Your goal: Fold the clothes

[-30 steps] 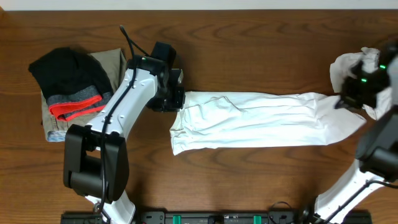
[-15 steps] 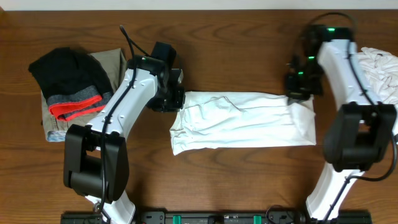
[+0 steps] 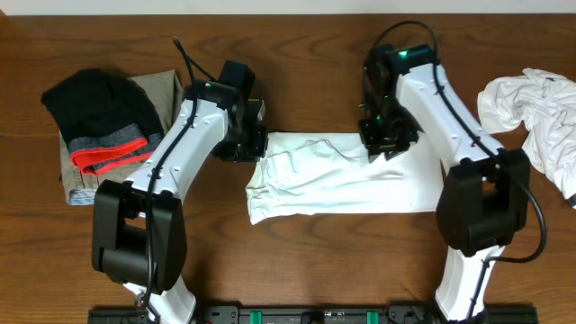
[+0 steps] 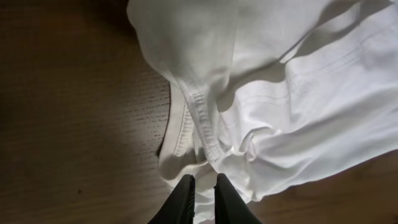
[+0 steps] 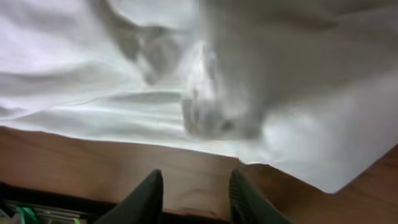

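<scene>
A white garment (image 3: 342, 184) lies folded across the middle of the table, its right end doubled back over itself. My left gripper (image 3: 259, 144) is at the garment's left end, and the left wrist view shows it (image 4: 204, 186) nearly shut and empty above the white cloth (image 4: 298, 93) beside a stitched hem. My right gripper (image 3: 384, 147) hovers over the upper edge of the garment's right half. In the right wrist view it (image 5: 196, 182) is open with bare wood between the fingers, and the white cloth (image 5: 124, 62) lies just beyond them.
A crumpled white garment (image 3: 535, 112) lies at the table's right edge. At the left is a pile with a black piece (image 3: 94, 103), a grey piece with red trim (image 3: 108, 155) and a khaki piece (image 3: 162, 90). The far edge of the table runs along the top.
My right arm swept left from the table's right edge, carrying the garment's right end over onto itself, then let go and opened. The left arm has not moved.
</scene>
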Motion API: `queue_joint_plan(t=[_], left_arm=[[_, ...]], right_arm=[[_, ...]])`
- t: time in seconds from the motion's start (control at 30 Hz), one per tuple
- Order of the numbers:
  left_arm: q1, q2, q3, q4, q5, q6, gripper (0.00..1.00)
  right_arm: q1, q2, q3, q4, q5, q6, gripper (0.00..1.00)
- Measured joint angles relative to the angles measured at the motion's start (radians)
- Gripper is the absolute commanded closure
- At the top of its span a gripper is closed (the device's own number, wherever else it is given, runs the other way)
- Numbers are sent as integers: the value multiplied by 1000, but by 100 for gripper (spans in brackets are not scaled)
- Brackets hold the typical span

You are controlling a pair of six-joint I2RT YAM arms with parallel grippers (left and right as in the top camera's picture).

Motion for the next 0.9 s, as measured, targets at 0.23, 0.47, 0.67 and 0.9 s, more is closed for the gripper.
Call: queue_joint_plan(t=[0.23,0.47,0.67,0.9], left_arm=[[0,0,0,0,1,0,86],[0,0,0,0,0,0,86],[0,0,0,0,1,0,86],[0,0,0,0,0,0,86]], right_arm=[[9,0,0,-15,60,3,70],[-50,0,0,-14,129,17,71],[-64,0,0,-4,143,24,84],[-64,0,-18,67,145,27,90]])
